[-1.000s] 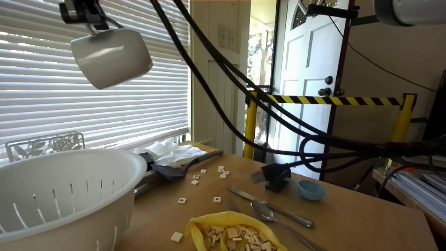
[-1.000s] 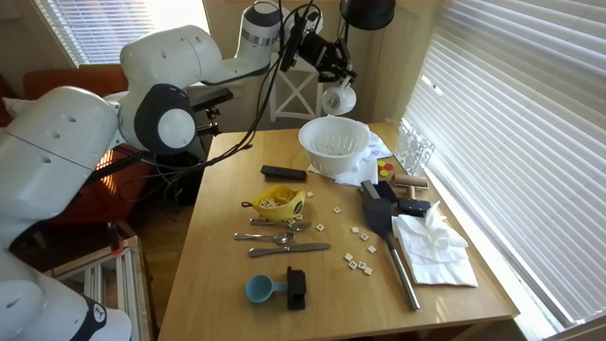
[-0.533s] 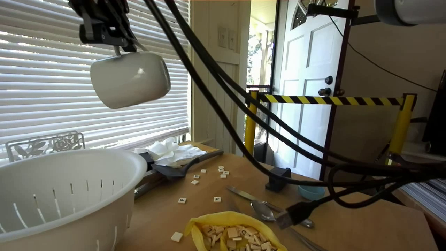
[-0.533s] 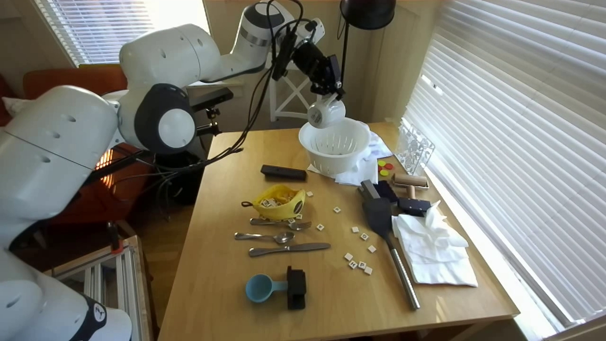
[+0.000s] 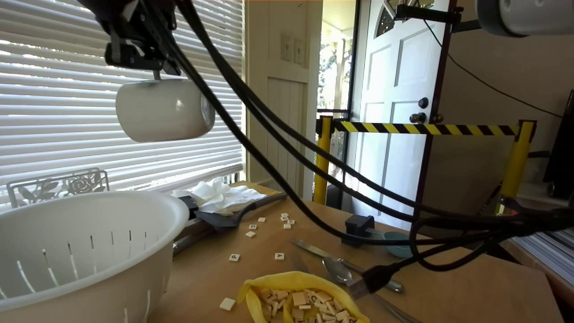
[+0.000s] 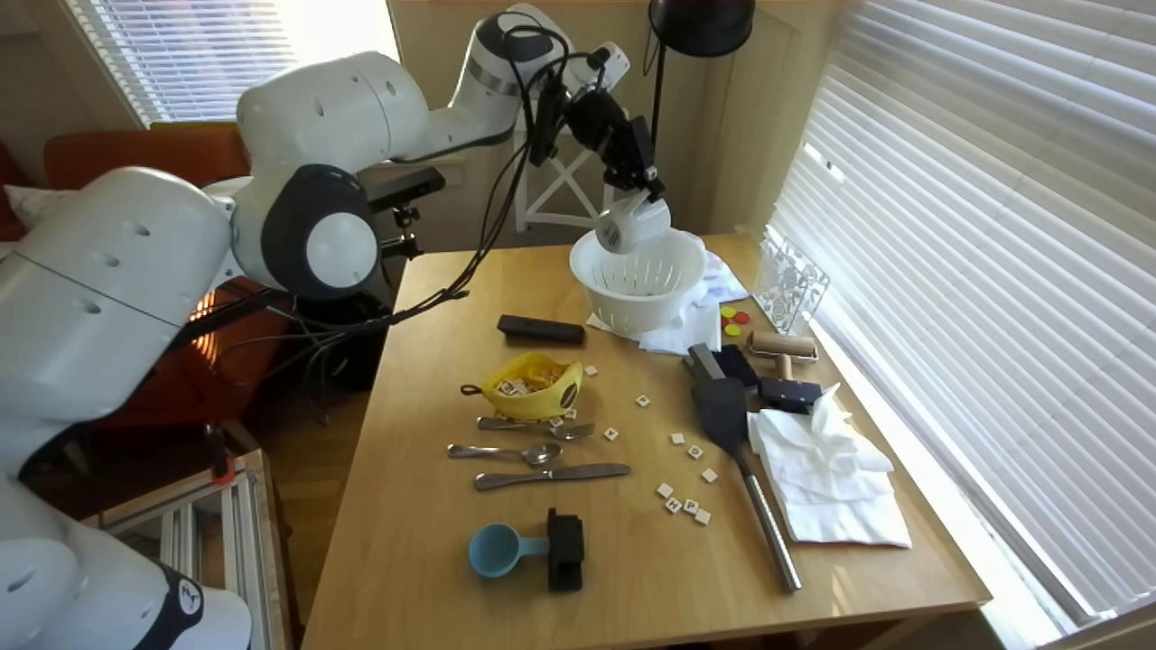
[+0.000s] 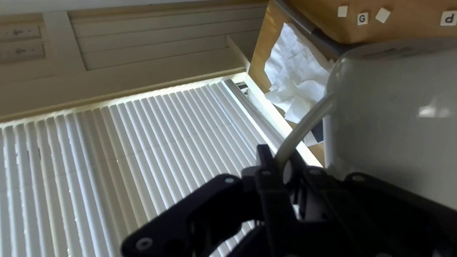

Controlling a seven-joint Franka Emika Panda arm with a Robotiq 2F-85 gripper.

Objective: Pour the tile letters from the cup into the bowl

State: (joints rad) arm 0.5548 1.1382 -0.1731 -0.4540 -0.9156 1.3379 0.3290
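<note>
In the wrist view my claw point(image 7: 281, 162) is clamped on the handle point(image 7: 309, 123) of the cup point(image 7: 389, 121); the blinds point(image 7: 142, 160) fill the space left of the claw, while the edge of the table point(image 7: 414, 21) and a crumpled tissue point(image 7: 296, 75) lie beyond its tips; past the cup I read a G on one of the tile letters point(image 7: 362, 18); the marks on the cup's base are blurred.

In an exterior view the bowl point(image 5: 130, 282) stands below and left of the claw, a gap showing between its rim and the cup; black cables point(image 5: 529, 224) sag from beside the claw away to the right, and the yellow dish point(image 5: 296, 279), holding tile letters, sits lower still; compared with half a second ago, the cup lies more level and the claw a little lower; an A is legible on the table.

In an exterior view a black lamp point(image 6: 703, 25) shows above and right of the claw; the cup, on its side under the claw, overlaps the bowl's back rim in my line of sight; a second ago it showed above that rim; the print on its base is too small to read, and its mouth faces away, hiding what it holds.
</note>
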